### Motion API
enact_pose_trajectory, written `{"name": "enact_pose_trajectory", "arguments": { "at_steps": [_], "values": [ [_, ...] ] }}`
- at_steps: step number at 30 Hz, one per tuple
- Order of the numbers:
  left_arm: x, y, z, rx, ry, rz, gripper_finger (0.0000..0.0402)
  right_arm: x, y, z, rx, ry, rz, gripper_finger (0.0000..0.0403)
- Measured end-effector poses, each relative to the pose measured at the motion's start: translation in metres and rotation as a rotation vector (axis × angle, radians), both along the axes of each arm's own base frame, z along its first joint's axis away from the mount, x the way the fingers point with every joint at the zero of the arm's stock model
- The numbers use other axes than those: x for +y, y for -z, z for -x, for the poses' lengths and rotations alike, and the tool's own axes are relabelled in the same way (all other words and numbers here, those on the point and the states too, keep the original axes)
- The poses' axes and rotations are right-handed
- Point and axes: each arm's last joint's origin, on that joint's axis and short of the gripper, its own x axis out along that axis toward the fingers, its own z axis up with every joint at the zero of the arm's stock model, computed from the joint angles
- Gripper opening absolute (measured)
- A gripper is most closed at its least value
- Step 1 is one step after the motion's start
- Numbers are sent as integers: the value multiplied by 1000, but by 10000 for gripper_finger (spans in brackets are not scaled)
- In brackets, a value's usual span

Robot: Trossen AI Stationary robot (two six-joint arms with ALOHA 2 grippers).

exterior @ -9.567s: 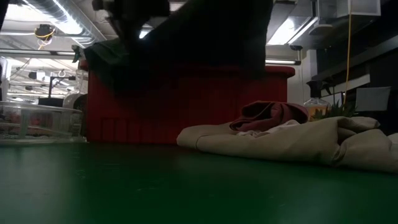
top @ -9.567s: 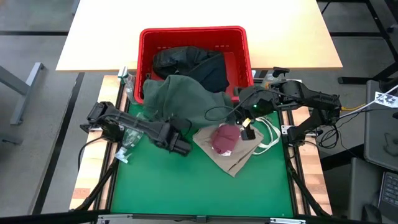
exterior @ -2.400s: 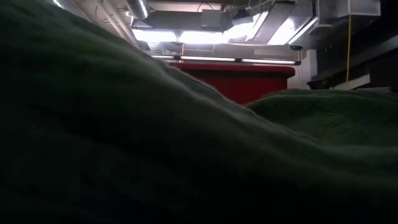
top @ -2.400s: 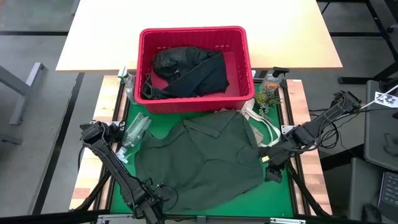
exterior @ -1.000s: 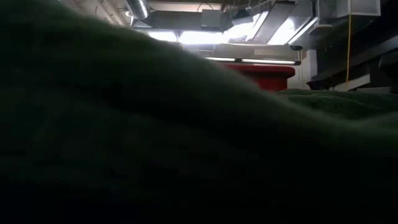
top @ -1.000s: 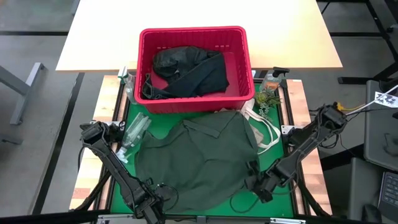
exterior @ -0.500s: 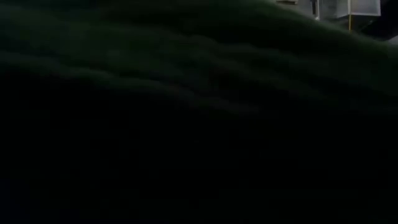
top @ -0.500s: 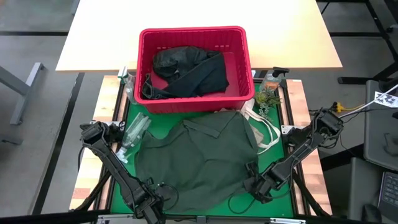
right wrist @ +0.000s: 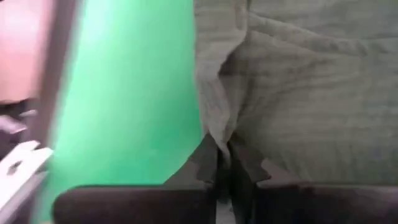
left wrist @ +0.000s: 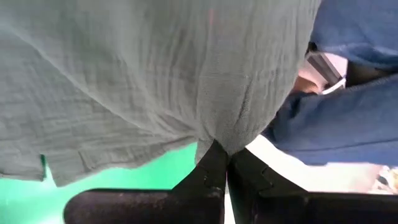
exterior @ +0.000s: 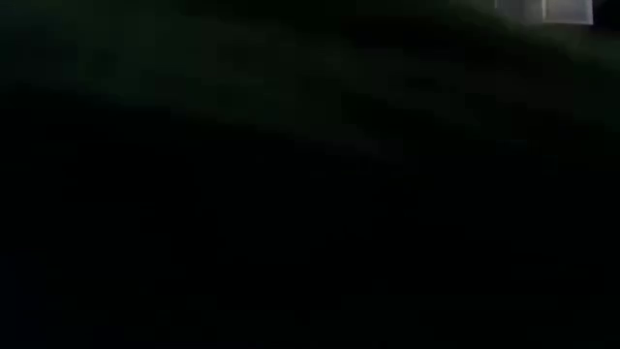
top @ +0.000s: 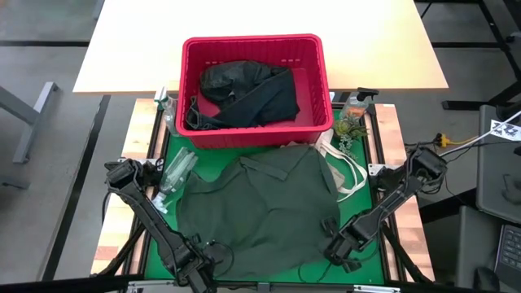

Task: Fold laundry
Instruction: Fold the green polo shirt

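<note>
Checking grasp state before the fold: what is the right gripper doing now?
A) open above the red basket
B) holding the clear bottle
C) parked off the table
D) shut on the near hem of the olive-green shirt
D: the right wrist view shows the right gripper with its fingers pinched together on a fold of the olive-green shirt, and the high view places it at the shirt's near right corner.
</note>
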Motion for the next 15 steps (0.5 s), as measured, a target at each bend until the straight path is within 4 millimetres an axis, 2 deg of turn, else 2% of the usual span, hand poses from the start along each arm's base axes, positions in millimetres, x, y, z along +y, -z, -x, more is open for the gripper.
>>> {"name": "enact_pose_trajectory", "arguments": {
  "at_steps": [3,8,11,15],
  "values": [
    [-2,0,-1,13,-8,40,0,8,-21,-4,27,-26,-74,31],
    [-10,-2,-1,-13,9,111,0,16,-56,-9,98,-58,-146,8],
    [-16,-4,0,-12,27,154,0,21,-78,-14,78,-85,-166,14],
    [-20,-4,5,5,25,179,0,22,-91,-16,47,-115,-152,20]
  ]
}}
